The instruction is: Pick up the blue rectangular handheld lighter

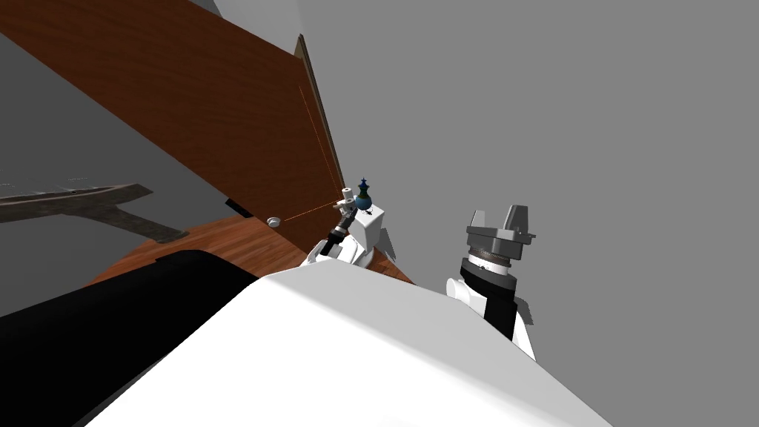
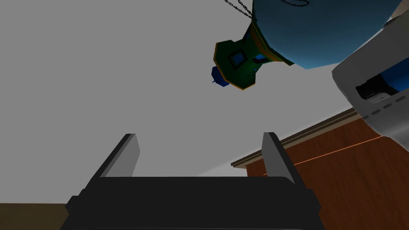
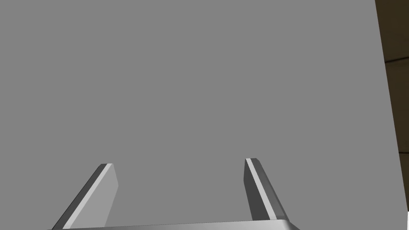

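Observation:
A light grey boxy thing [image 2: 373, 100] with a blue and black part set into it lies just beyond and to one side of my left gripper [image 2: 199, 137]; I cannot tell whether this is the lighter. In the head view a white box [image 1: 368, 224] sits at the wooden tabletop's far edge, by my left forearm [image 1: 337, 236]. My left gripper is open with nothing between its fingers. A round blue vase [image 2: 319, 32] with a green neck and blue stopper stands next to the box, also in the head view [image 1: 363, 194]. My right gripper [image 1: 498, 216] is raised off to the right, open and empty [image 3: 179, 161].
A large brown wooden panel [image 1: 222, 126] with a thin orange line rises behind the reddish wooden tabletop [image 1: 244, 245]. A small white knob-like object [image 1: 273, 221] rests on the tabletop. A grey wall lies behind. A black area [image 1: 96, 319] sits at the lower left.

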Tool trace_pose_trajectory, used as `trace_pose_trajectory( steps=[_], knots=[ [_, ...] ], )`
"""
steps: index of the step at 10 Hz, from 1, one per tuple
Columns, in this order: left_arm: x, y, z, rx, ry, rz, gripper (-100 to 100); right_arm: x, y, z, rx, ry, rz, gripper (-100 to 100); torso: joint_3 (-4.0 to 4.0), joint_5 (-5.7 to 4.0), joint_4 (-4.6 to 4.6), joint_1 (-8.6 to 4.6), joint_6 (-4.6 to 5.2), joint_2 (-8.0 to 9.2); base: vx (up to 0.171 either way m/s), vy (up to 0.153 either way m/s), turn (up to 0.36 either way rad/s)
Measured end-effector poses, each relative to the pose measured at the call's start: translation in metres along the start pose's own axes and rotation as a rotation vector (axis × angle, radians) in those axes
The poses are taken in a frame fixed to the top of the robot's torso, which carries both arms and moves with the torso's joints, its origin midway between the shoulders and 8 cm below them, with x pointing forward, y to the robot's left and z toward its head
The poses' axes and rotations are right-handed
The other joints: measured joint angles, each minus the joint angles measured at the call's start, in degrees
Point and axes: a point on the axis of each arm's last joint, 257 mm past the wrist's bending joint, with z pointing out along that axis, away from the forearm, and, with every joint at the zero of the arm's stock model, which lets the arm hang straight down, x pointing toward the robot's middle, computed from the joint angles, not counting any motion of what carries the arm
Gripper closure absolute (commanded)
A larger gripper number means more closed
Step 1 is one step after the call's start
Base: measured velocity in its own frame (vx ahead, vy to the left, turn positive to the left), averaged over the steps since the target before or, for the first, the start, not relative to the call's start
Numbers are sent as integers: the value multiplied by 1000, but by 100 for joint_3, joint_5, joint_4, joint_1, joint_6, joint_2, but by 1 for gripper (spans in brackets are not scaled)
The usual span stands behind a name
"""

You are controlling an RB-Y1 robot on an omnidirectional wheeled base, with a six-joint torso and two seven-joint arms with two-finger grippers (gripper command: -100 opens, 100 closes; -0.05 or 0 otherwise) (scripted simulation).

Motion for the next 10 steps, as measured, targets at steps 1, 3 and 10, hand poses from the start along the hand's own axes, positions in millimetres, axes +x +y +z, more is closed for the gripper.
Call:
trace_pose_trajectory(
  steps=[1,3,10],
  knots=[
    [3,6,1,-9,10,27,-100,0,0,0,0,0,0,0,-1,0,-1,1,0,-2,2,-17,32],
    [11,27,2,-38,41,95,-100,0,0,0,0,0,0,0,-5,0,-2,-2,0,-9,10,-23,26],
    [23,81,5,-121,125,287,-100,0,0,0,0,0,0,0,-9,-1,-3,-4,-1,-16,21,-31,34]
  ],
)
